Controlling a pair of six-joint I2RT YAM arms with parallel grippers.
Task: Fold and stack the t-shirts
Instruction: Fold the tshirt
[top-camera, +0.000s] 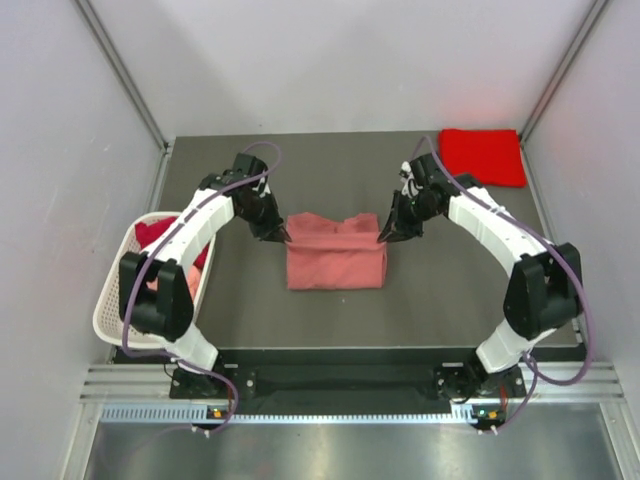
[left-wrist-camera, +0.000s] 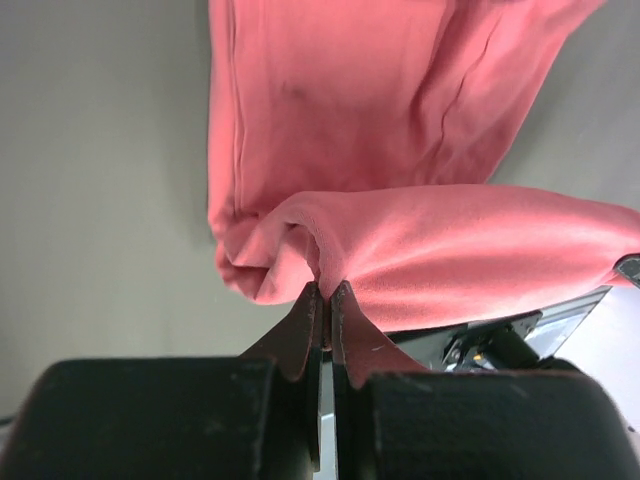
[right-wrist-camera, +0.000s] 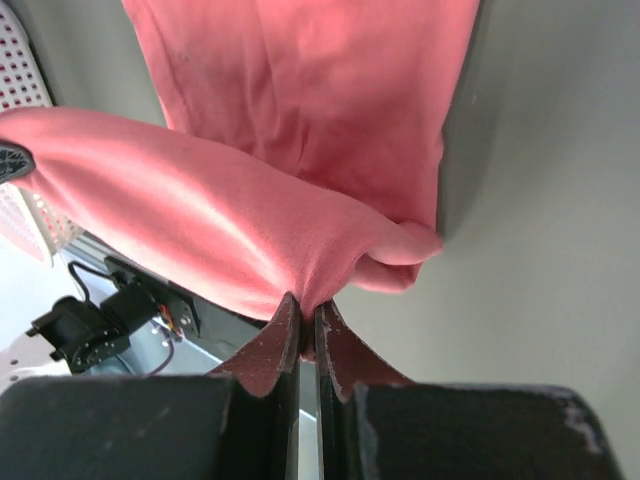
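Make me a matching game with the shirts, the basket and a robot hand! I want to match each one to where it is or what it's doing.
Things:
1. pink shirt
2. red shirt
3. basket
4. left gripper

Places or states:
a. folded in the far right corner of the table
b. shut on pink cloth
c. at the left side
d. in the middle, pinched at two corners

Pairs: 1-d, 2-a, 3-c, 4-b

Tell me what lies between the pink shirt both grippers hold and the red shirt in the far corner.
Nothing on the table: bare surface separates the salmon shirt, pinched by the left gripper and right gripper, from the red shirt. Only the right arm reaches over that stretch.
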